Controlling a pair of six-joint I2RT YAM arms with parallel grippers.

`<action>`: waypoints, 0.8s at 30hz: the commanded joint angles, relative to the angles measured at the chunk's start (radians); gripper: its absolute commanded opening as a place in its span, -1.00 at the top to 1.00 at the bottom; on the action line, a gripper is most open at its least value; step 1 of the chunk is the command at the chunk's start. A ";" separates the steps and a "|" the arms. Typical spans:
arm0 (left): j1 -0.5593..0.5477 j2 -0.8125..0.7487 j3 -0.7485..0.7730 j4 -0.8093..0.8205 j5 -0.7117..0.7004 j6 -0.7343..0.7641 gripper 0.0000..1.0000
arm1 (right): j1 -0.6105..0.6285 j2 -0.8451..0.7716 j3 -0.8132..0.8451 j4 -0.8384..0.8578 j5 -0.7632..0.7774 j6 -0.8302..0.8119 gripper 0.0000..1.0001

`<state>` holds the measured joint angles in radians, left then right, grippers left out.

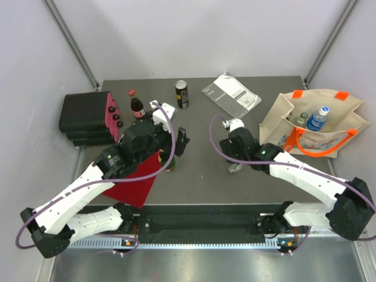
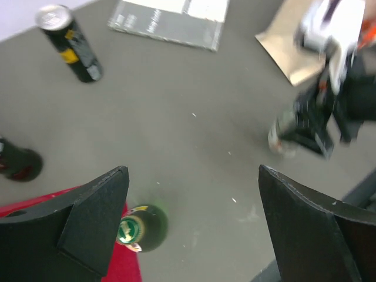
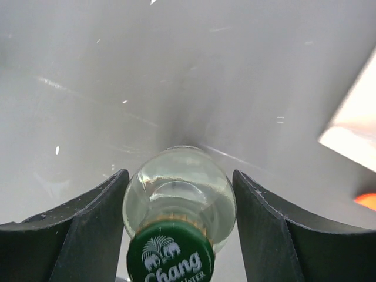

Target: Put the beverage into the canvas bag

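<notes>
Far left, the black cases [image 1: 85, 114] hug the left edge of the tabletop [image 1: 200, 182], with a cola bottle [image 1: 137, 106] just beside them. The left pincer [image 2: 192, 173] hangs released, jaws spread wide, above a green bottle [image 2: 143, 228] standing at the rim of a red cloth [image 1: 132, 183]. A can [image 1: 182, 94] and a grey packet [image 1: 231, 96] line the far edge, and there's bare grey room in the middle. Right of centre, the right pincer [image 3: 181, 176] is grasping the beverage [image 3: 176, 194]: clear glass, upright, green Chang cap, a finger against each shoulder. I can't tell whether its base touches down. Open tabletop runs on to the canvas bag [image 1: 276, 120] at the right edge, mouth gaping, orange handles, two bottles [image 1: 317, 117] inside.
</notes>
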<state>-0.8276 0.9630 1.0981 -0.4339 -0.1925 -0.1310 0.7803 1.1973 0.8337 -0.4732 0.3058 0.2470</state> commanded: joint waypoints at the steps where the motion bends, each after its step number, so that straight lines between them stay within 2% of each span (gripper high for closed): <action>1: -0.001 0.020 0.037 0.010 0.114 0.028 -0.91 | -0.068 -0.071 0.220 0.003 -0.005 -0.041 1.00; 8: -0.001 0.037 0.023 0.034 0.035 0.079 -0.91 | -0.202 -0.036 0.433 -0.083 -0.036 -0.074 1.00; 13: -0.001 0.036 0.029 0.046 0.068 0.082 -0.92 | -0.303 0.019 0.666 -0.137 -0.039 -0.098 1.00; 24: -0.001 -0.050 -0.132 0.170 -0.039 0.100 -0.92 | -0.711 0.131 1.126 -0.260 -0.057 -0.175 1.00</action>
<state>-0.8276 0.9741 1.0080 -0.3656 -0.1806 -0.0483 0.1967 1.3239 1.7760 -0.8040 0.2237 0.1173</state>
